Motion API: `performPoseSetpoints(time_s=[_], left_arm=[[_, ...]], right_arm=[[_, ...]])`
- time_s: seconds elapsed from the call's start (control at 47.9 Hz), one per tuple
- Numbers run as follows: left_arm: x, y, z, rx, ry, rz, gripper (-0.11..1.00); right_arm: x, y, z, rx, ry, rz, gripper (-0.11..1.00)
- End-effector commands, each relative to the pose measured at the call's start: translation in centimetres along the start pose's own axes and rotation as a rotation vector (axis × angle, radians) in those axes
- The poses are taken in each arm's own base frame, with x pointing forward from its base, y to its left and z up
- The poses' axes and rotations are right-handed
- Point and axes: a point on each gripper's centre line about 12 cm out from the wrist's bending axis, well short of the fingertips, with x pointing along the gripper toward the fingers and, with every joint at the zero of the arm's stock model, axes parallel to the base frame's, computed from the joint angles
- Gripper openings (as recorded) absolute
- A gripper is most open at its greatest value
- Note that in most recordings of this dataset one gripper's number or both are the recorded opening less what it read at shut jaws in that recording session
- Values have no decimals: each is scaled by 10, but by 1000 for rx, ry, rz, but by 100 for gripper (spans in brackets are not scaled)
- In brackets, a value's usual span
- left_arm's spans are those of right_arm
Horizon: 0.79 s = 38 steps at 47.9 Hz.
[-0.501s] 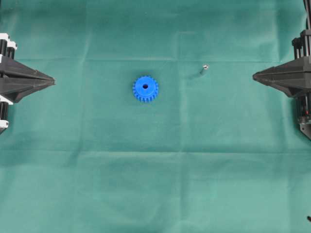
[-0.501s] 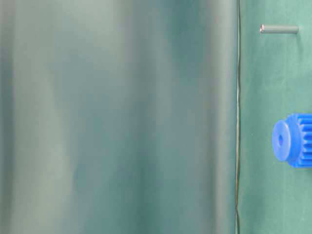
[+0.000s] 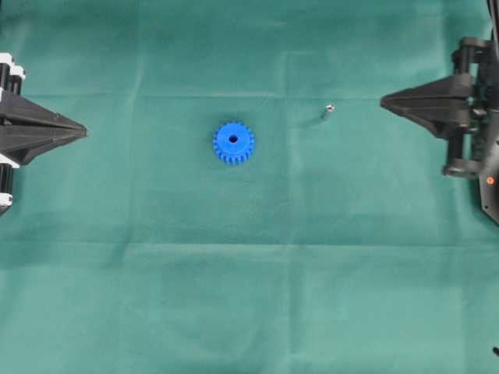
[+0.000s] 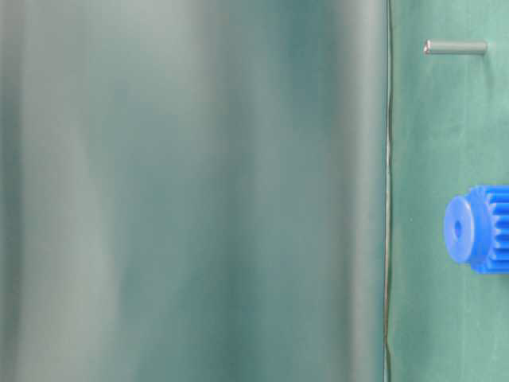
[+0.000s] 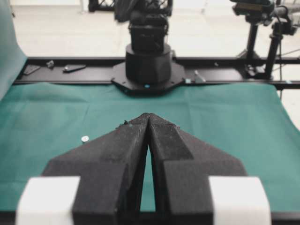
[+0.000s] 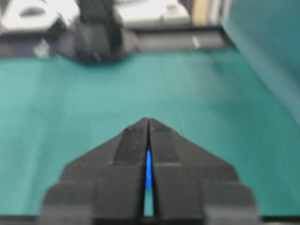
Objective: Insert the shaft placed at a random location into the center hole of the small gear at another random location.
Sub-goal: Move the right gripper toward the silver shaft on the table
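Green cloth (image 3: 249,296) covers the table; both grippers' fingers (image 5: 148,123) are clenched, empty.

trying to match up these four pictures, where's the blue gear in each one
Overhead: small gear sits just left of centre on the green cloth.
Table-level: at the right edge, lower half, partly cut off.
Left wrist: not visible; it would lie behind the shut left gripper.
Right wrist: only a blue sliver behind the right gripper.
Shared landmark: the shaft.
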Motion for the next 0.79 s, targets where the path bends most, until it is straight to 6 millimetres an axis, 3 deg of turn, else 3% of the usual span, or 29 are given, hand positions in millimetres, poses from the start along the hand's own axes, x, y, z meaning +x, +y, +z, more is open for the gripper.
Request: performPoseSetpoints(time_s=[0.0, 0.188, 0.271, 0.355, 0.772], left_arm=[[2, 1, 9, 3, -20, 3, 0], [2, 0, 9, 2, -18, 1, 0], [2, 0, 9, 2, -20, 1, 0], [2, 0, 9, 2, -18, 1, 0], [2, 0, 9, 0, -18, 0, 0]], right_arm=[[11, -8, -9, 9, 40, -34, 16], [34, -26, -53, 1, 143, -100, 70], [40, -30, -70, 1, 156, -116, 87], [46, -34, -86, 7, 173, -130, 82], [71, -51, -141, 51, 265, -208, 84]])
